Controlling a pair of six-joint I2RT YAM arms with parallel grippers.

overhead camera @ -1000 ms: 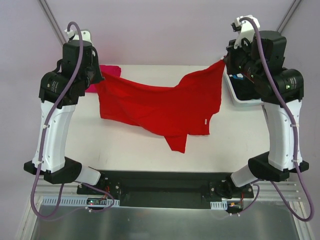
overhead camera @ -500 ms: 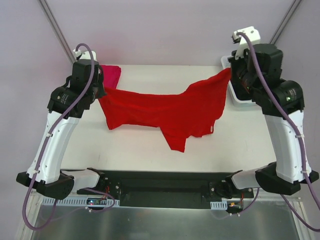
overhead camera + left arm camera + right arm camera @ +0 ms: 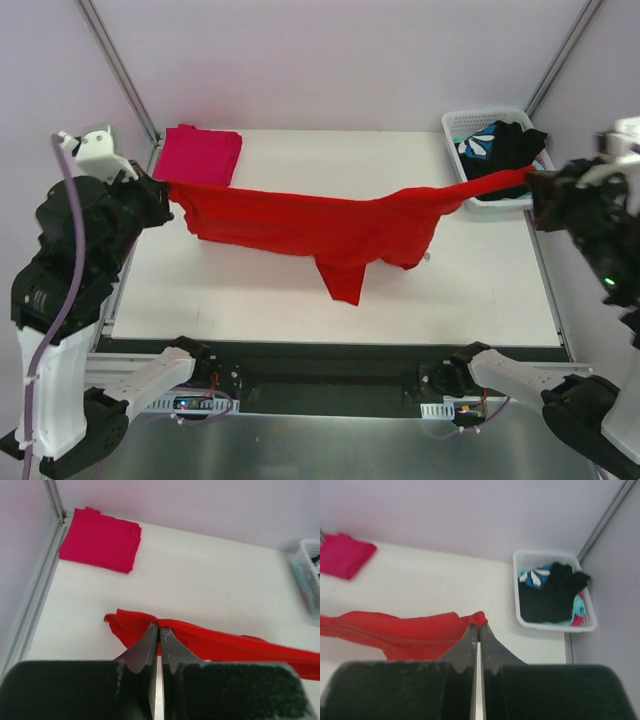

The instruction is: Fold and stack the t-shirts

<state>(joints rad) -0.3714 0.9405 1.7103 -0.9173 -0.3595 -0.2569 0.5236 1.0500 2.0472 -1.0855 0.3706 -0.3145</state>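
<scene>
Red t-shirt (image 3: 300,220) hangs as a long band across the middle of the table (image 3: 300,295), stretched between the two arms. It is tight along its upper edge and sags below, with one loose flap drooping toward the near side; whether that flap touches the surface cannot be told. The left gripper (image 3: 159,630) has its jaws pressed together on a bunched corner of the cloth, with only a thin sliver of fabric between the fingertips. The right gripper (image 3: 479,626) is clamped the same way on the opposite end. Both pinch points sit out toward the table's side edges, and the wide spread looks deliberate. Pulling the two ends apart draws out the slack and wrinkles, so the shirt can be lowered flat and square before any fold is made. The magenta-pink t-shirt (image 3: 205,155) lies as a neat folded rectangle at the far left corner, well apart from the red one. It is probably meant as the base of the stack, and its corner spot leaves the centre open as working space. At the far right corner a white basket (image 3: 480,113) holds the black garment (image 3: 508,148) and the teal-and-white garment (image 3: 476,145) heaped together, seemingly waiting their turn. The task looks to be in its early half, with one shirt folded and this one not yet laid down.
</scene>
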